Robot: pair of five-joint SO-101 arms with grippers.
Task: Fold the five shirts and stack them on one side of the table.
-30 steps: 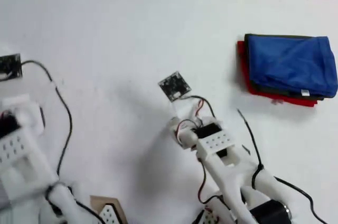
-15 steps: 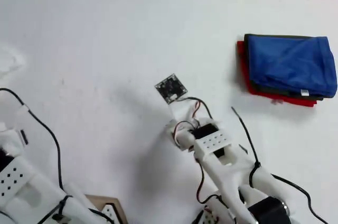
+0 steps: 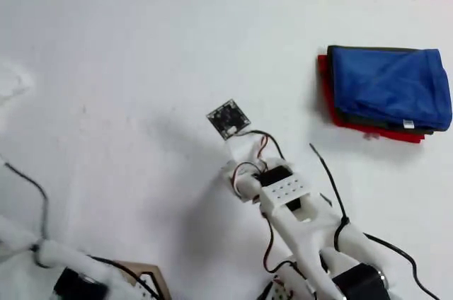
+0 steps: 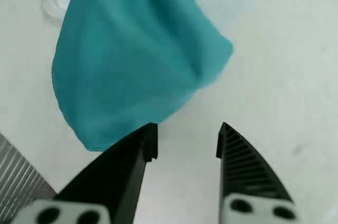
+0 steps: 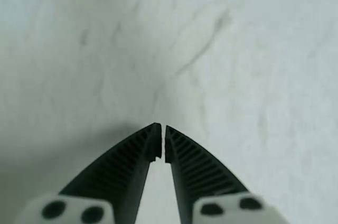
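A folded stack lies at the table's right side: a blue shirt (image 3: 389,95) on top, a dark one under it, and a red shirt (image 3: 324,77) at the bottom. A crumpled teal shirt (image 4: 132,60) lies on the white surface just beyond my left gripper (image 4: 186,131), which is open and holds nothing. My right gripper (image 5: 162,129) is shut on nothing, its tips close above bare table. In the high view the right arm (image 3: 287,197) stands at the middle front, left of the stack. Part of the left arm (image 3: 64,275) shows at the bottom left corner.
The white table (image 3: 141,52) has open room across its middle and left. Its far edge runs along the top of the high view. A brown base plate (image 3: 145,273) sits at the front edge between the arms. Cables trail from both arms.
The left arm has swung down and left, mostly out of the high view. The right arm has barely shifted. The folded stack has not moved.
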